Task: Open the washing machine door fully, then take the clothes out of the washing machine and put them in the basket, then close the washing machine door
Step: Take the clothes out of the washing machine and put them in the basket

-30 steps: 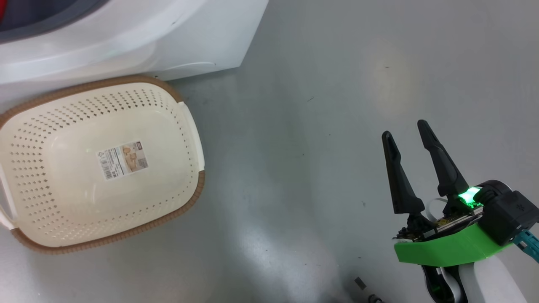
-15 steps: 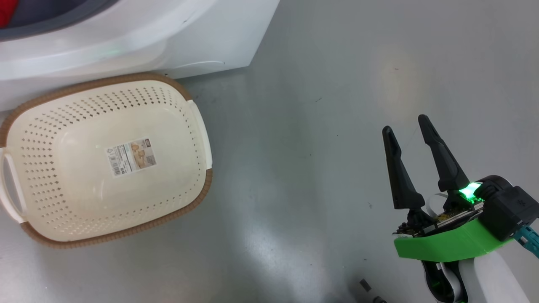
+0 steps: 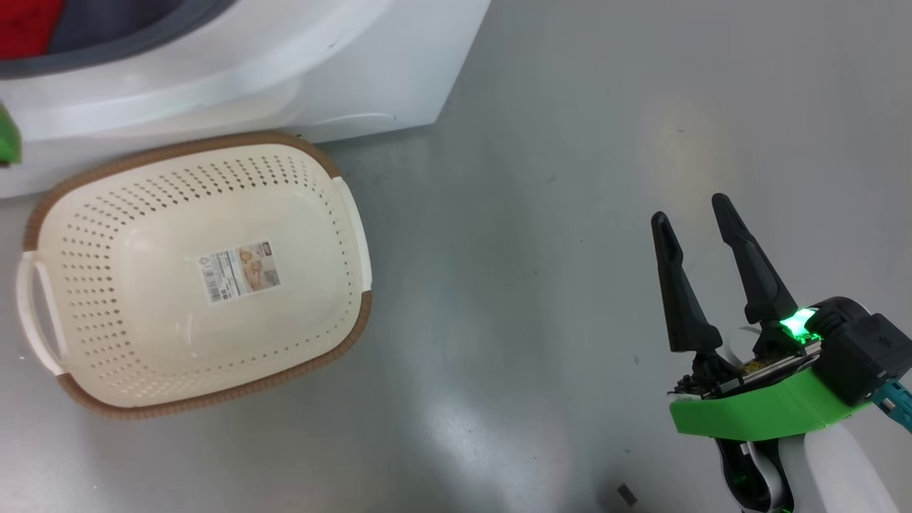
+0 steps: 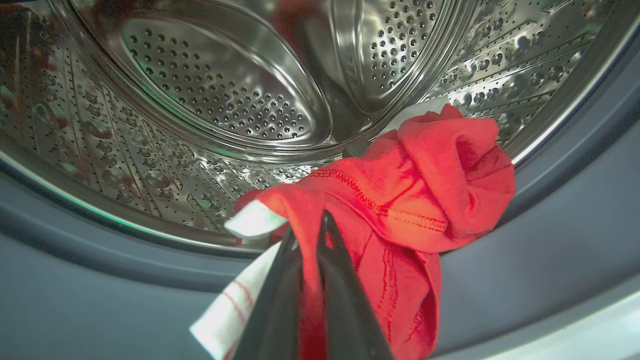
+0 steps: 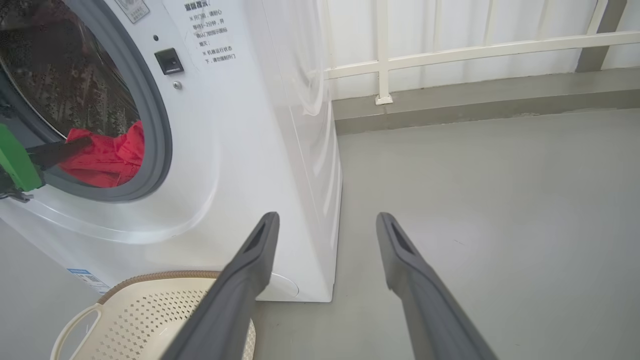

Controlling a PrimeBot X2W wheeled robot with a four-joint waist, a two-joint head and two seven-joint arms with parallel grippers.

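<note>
Pinching clothes [image 4: 425, 175] in washing machine [image 5: 250, 125]: left tool [image 4: 307, 227] clamped; right tool [image 3: 689, 210] spread, unladen; label [image 3: 239, 271] in basket [image 3: 313, 214].

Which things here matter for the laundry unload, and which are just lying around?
Job:
- washing machine
- red clothes at its opening
- basket, nothing in it
- left gripper, fingers shut on the clothes
- right gripper, open, holding nothing

Lying about:
- white railing behind
- small dark scrap on the floor
</note>
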